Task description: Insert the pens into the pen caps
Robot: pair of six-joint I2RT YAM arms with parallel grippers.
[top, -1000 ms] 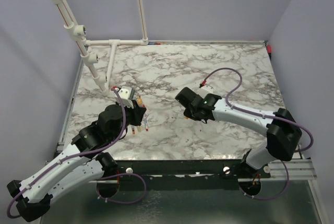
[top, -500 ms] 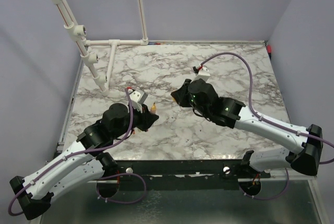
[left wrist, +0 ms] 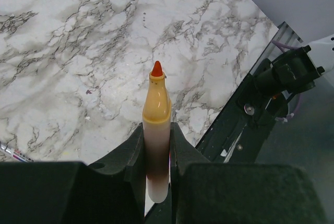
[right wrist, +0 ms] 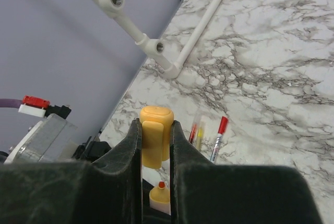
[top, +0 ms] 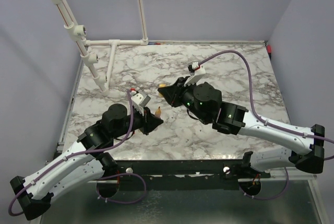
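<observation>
My left gripper is shut on a pen with a pale barrel, yellow-orange collar and orange-red tip. In the left wrist view the pen stands out past the gripper, above the marble. My right gripper is shut on a yellow pen cap. In the right wrist view the cap sits between the gripper's fingers, and the held pen's tip shows just below it, apart from it. The two grippers face each other a short gap apart.
Three more pens lie on the marble left of centre: a red-capped one and two thin ones, red and yellow. One pen end shows in the left wrist view. A white pipe frame stands at the back left. The table's front rail is near.
The right arm has swung left and turned its gripper with the cap toward the left gripper. The left gripper has moved right with the pen, closing the gap.
</observation>
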